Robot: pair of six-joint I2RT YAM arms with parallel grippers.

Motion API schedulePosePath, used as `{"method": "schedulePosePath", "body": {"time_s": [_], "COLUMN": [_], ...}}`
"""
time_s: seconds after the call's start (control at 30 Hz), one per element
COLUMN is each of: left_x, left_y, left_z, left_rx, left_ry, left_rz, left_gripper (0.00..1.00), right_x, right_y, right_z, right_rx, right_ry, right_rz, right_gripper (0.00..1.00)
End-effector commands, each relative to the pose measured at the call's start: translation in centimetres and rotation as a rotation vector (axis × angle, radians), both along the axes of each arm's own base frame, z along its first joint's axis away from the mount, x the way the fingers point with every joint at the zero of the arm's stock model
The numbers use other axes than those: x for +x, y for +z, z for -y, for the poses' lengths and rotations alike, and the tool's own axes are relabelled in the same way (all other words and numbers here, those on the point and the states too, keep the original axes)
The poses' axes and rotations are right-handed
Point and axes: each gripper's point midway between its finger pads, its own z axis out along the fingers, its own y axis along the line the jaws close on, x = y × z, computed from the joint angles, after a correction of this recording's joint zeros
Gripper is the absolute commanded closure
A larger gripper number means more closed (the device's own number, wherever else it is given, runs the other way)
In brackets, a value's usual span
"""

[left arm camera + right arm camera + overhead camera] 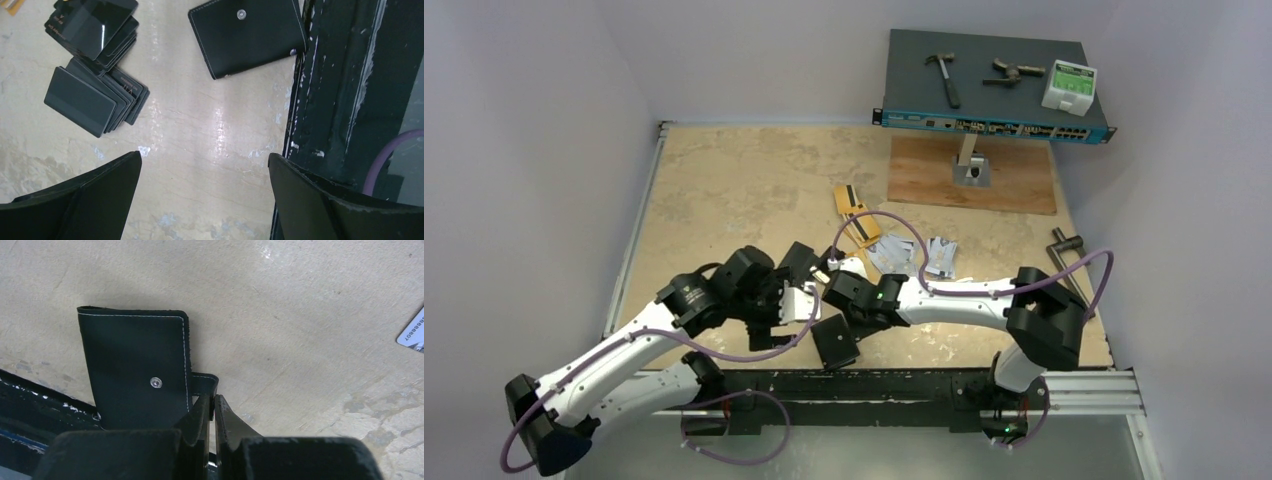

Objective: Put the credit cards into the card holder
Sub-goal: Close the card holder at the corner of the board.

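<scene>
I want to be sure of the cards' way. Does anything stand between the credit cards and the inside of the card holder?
Yes: the card holder is folded shut, so its cover blocks the inside. Between it and the credit cards only bare table shows. The right gripper, jaws closed, is at the snap tab.

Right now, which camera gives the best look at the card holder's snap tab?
Right wrist: the snap tab sits close, central, at the tips of the right hand. Left wrist shows the card holder's snap button but not the tab; top external shows the holder tiny, tab indiscernible.
</scene>
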Motion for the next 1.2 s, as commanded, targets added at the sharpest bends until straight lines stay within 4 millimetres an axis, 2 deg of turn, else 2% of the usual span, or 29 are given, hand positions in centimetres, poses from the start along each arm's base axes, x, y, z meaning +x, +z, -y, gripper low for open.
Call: {"method": "schedulePosePath", "body": {"time_s": [0.0, 0.07, 0.17, 0.3, 0.4, 0.43, 0.5, 0.6, 0.9, 1.17], "left_x": [0.4, 0.8, 0.0, -0.2, -0.7, -0.9, -1.4, -1.8, -4.1, -5.1], "left_y": [0.2, 0.9, 1.1, -1.3, -2.8, -3.6, -5.5, -7.2, -10.1, -12.4], "left_z": [-0.7, -1.0, -0.3, 1.6, 3.0, 3.1, 2.9, 2.8, 3.8, 2.8], "left_rx": [0.102, 0.096, 0.053, 0.006, -0.019, -0.007, 0.029, 0.071, 0.160, 0.222], "left_ry": [-0.145, -0.213, -0.356, -0.566, -0.686, -0.711, -0.736, -0.759, -0.899, -0.932], "left_rz": [0.167, 0.275, 0.350, 0.489, 0.520, 0.506, 0.440, 0.364, 0.203, 0.110], "left_gripper": [0.00, 0.00, 0.00, 0.01, 0.14, 0.18, 0.18, 0.18, 0.18, 0.18], "right_x": [-0.2, -0.2, -0.2, -0.4, -0.5, -0.5, -0.6, -0.3, 0.5, -0.5], "right_y": [0.5, 0.5, 0.8, 1.1, 1.2, 1.3, 1.4, 1.7, 2.1, 1.3], "right_z": [-0.6, -0.9, -1.6, -2.2, -2.1, -2.1, -2.2, -2.1, -2.6, -3.4], "right_rx": [0.073, 0.094, 0.136, 0.184, 0.207, 0.220, 0.244, 0.269, 0.316, 0.349], "right_ry": [0.007, 0.006, 0.000, 0.007, 0.014, 0.017, 0.025, 0.027, 0.036, 0.083], "right_rz": [-0.012, -0.016, -0.015, -0.029, -0.045, -0.049, -0.064, -0.073, -0.069, -0.117], "right_gripper": [1.00, 1.00, 1.00, 1.00, 1.00, 1.00, 1.00, 1.00, 1.00, 1.00]}}
